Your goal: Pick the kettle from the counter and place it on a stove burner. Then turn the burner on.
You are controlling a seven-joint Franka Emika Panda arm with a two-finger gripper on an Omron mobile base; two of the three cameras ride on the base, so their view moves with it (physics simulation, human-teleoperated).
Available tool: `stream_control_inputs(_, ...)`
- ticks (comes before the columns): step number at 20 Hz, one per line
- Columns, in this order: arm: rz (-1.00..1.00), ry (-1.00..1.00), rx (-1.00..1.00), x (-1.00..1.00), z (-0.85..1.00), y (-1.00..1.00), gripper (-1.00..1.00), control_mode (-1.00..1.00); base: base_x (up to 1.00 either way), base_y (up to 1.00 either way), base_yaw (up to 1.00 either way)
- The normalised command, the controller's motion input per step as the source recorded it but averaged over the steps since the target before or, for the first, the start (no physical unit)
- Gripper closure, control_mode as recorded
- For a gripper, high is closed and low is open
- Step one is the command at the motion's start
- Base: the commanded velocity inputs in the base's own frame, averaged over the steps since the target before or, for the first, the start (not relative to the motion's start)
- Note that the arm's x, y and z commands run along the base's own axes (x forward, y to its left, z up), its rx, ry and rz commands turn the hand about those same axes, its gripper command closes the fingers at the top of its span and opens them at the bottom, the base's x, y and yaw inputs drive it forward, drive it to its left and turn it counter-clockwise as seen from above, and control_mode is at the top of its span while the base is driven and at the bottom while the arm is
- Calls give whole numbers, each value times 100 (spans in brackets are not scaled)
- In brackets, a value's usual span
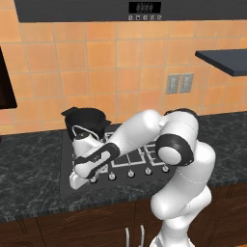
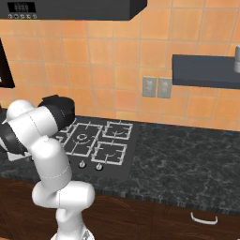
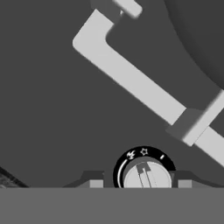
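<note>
The grey kettle [image 1: 85, 139] with its thin wire handle stands on the front-left burner of the black stove [image 1: 65, 161], just ahead of the black pot. My arm bends down over the stove's front edge, and my gripper [image 1: 81, 183] hangs at the leftmost silver knob. In the hand view the gripper [image 3: 139, 183] is open, its fingertips [image 3: 95, 183] standing either side of the round knob [image 3: 146, 176] with small gaps. A grey grate bar [image 3: 140, 89] runs across above it. The dark marbled counter [image 1: 29, 166] surrounds the stove [image 2: 117, 157].
The black two-handled pot [image 1: 86, 119] sits on the back-left burner [image 2: 61, 107]. More knobs [image 1: 130, 173] line the stove front. A dark shelf [image 2: 206, 70] juts from the tiled wall at right, a hood [image 1: 144, 8] hangs above, and wall outlets [image 1: 179, 83] sit behind.
</note>
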Motion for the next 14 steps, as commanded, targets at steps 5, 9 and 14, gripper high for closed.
stream_control_inputs(5,48,0,0,0,-34,0,100,-100,0,0,0)
stream_control_inputs(9,48,0,0,0,-36,0,100,-100,0,0,0)
stream_control_inputs(14,47,0,-1,0,-42,0,100,-100,0,0,0)
